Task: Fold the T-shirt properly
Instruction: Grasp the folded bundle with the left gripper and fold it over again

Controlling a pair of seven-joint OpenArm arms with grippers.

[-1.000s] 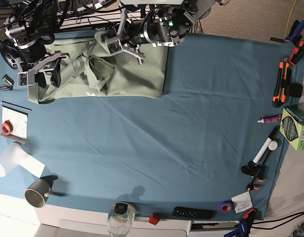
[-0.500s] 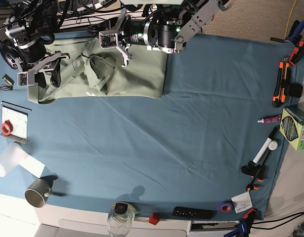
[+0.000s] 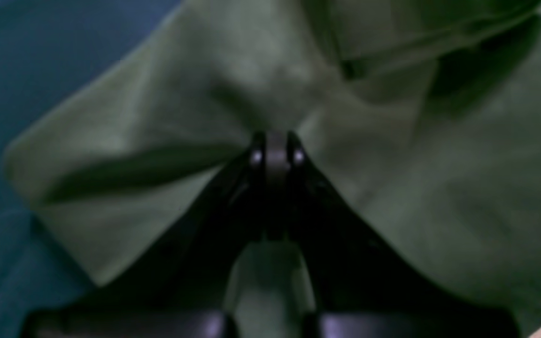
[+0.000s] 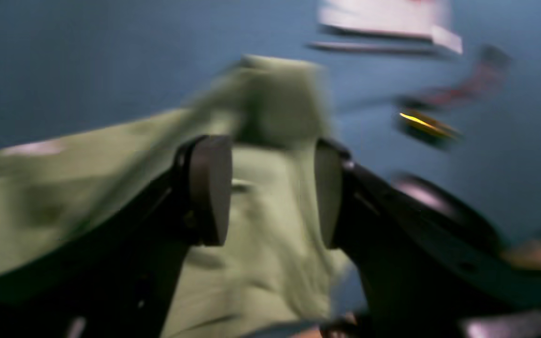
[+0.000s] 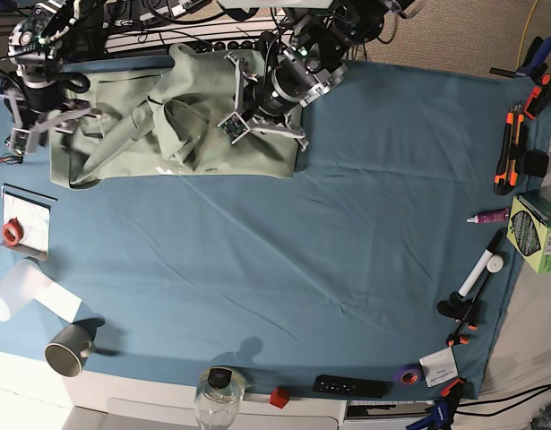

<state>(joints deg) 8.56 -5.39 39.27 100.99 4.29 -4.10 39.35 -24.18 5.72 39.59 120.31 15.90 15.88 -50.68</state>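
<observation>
The sage-green T-shirt (image 5: pixel 212 148) lies rumpled at the back left of the blue cloth, with loose folds bunched in its middle. My left gripper (image 5: pixel 248 121) is above the shirt's right half. In the left wrist view its tips (image 3: pixel 275 145) are shut together, empty, above the T-shirt (image 3: pixel 392 178) fabric. My right gripper (image 5: pixel 49 125) is at the shirt's left edge. The blurred right wrist view shows its two pads (image 4: pixel 209 188) standing wide apart, with a raised flap of T-shirt (image 4: pixel 270 225) between and behind them.
A paper sheet with red tape (image 5: pixel 11 233), a white roll (image 5: pixel 24 291) and a grey mug (image 5: pixel 69 348) sit along the left. A jar (image 5: pixel 219 390), red cube (image 5: pixel 278 397) and remote (image 5: pixel 351 387) line the front edge. Tools and a green box (image 5: pixel 537 233) stand on the right.
My left arm has swung from the shirt's back edge down to above its right half. My right arm has shifted left and back, and the shirt's left part has stayed where it was.
</observation>
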